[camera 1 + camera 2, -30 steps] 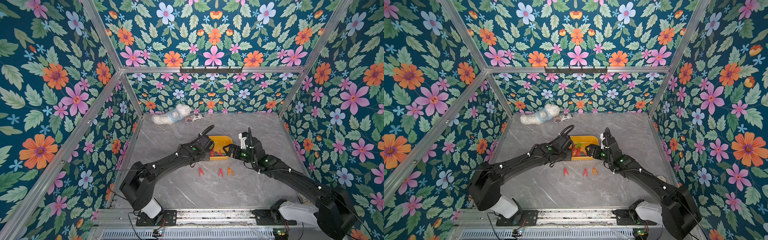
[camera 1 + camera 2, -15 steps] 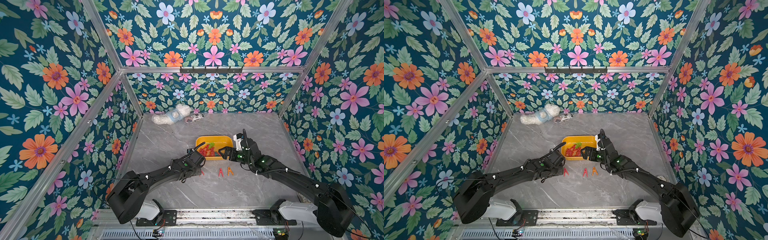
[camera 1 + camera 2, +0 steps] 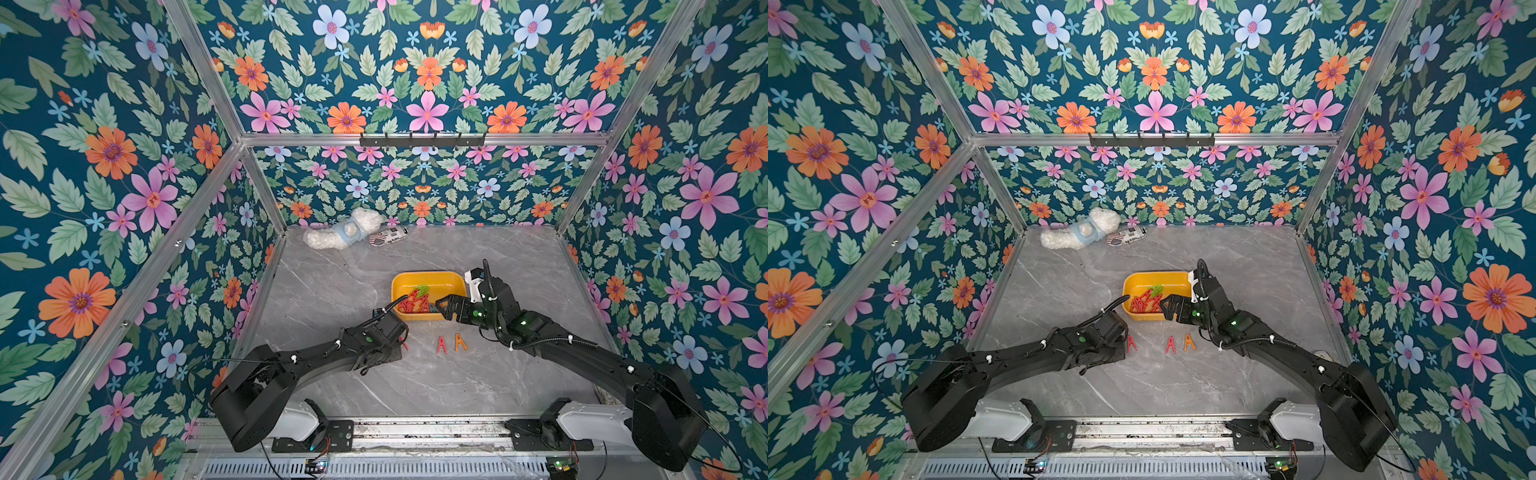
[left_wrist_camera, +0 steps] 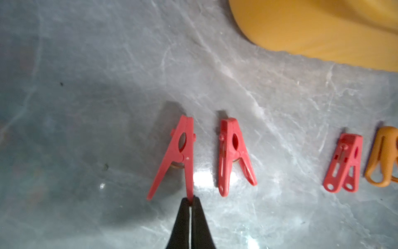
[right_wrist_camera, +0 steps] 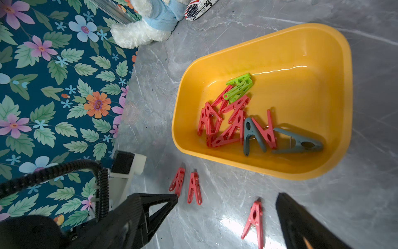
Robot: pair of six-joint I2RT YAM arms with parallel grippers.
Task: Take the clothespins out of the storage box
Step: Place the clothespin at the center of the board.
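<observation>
The left gripper (image 4: 190, 203) sits just in front of the yellow storage box (image 3: 428, 275), jaws pressed together on one leg tip of a red clothespin (image 4: 181, 155). Beside it, along the box's near wall, lie two more red clothespins (image 4: 234, 155) and an orange clothespin (image 4: 385, 159). The right gripper (image 3: 445, 308) hovers over the box's near right corner, spread wide and empty. Inside the box lies a pile of red, green and grey clothespins (image 5: 226, 120).

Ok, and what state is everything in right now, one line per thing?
Storage box: upright, holds a clothespin pile.
Left pincer: shut on one leg of a red clothespin.
Right pincer: open, empty, at the box.
Loose clothespins: two red, one orange, lying on the table.
Plush toy: lying by the back wall.
</observation>
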